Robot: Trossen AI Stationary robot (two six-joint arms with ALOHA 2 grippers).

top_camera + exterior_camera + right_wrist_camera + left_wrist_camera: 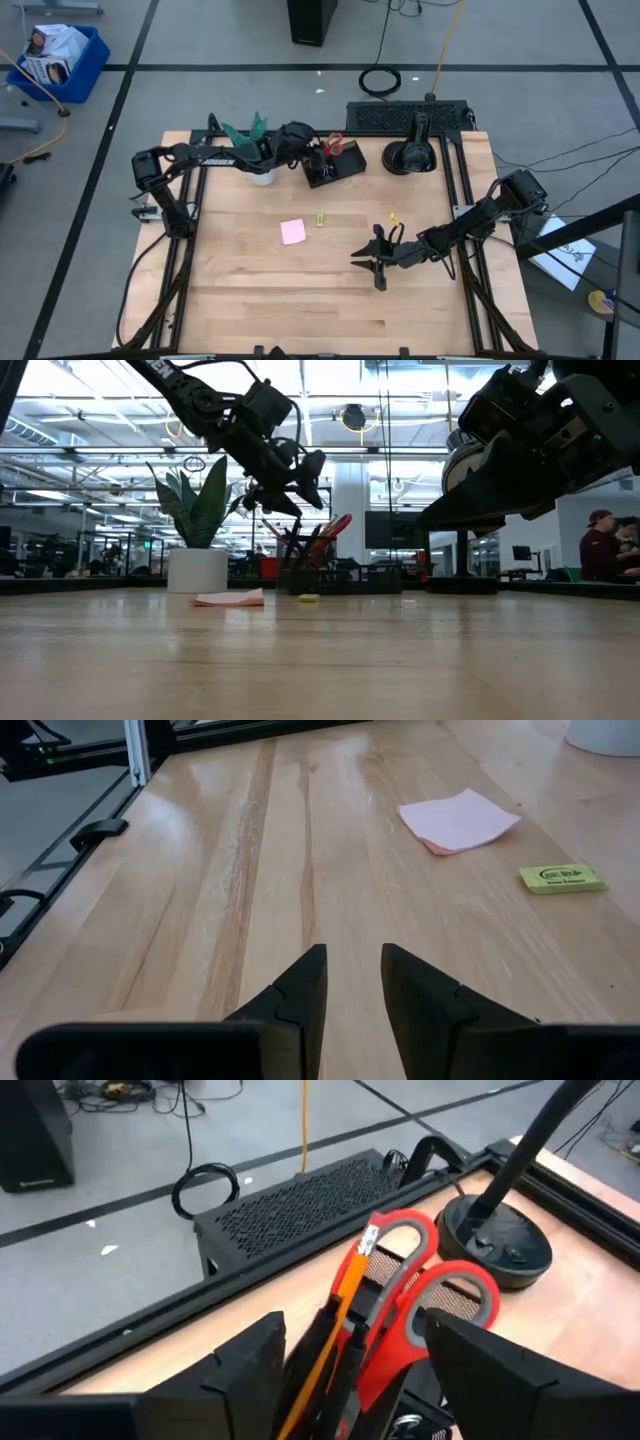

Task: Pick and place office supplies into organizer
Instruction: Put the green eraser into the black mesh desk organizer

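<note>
Nearest the low camera, the right gripper (378, 262) hangs over bare wood toward the table's (240, 290) front right, its fingers (300, 988) a narrow gap apart with nothing between them. Farther back lie the pink sticky-note pad (293, 232) and, just beside it, a small yellow piece (562, 877), probably an eraser. At the rear, the left gripper (312, 152) hovers above the organizer (335, 167), fingers (250, 1362) spread wide and holding nothing. Below them, red-handled scissors (415, 1295) and an orange pencil (330, 1330) stand upright in the organizer, next to the potted plant (197, 520).
</note>
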